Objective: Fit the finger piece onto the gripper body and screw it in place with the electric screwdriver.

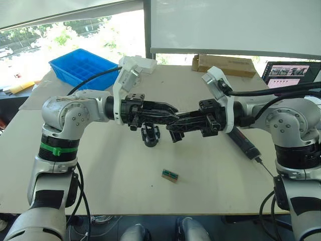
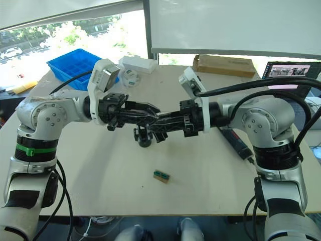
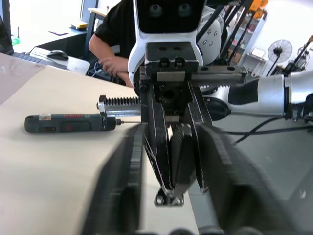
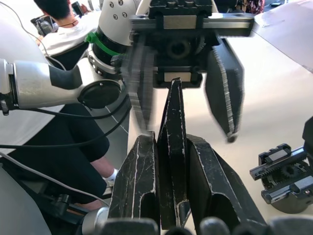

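My two grippers meet tip to tip above the middle of the table (image 1: 100,181). My right gripper (image 1: 176,125) is shut on the finger piece (image 4: 172,122), a black wedge whose point sticks out toward the left arm. My left gripper (image 1: 170,111) is open, its fingers (image 4: 226,93) spread on either side of that point. The gripper body (image 1: 150,135) stands on the table just below the two grippers, free of both. On the table under my right forearm lies the electric screwdriver (image 1: 245,143), its bit toward the near edge.
A small green block (image 1: 170,175) lies near the front edge. At the back are a blue bin (image 1: 83,65), a white box (image 1: 141,63), a cardboard box (image 1: 225,64) and a monitor (image 1: 291,73). A person (image 3: 115,34) sits past the table's right side.
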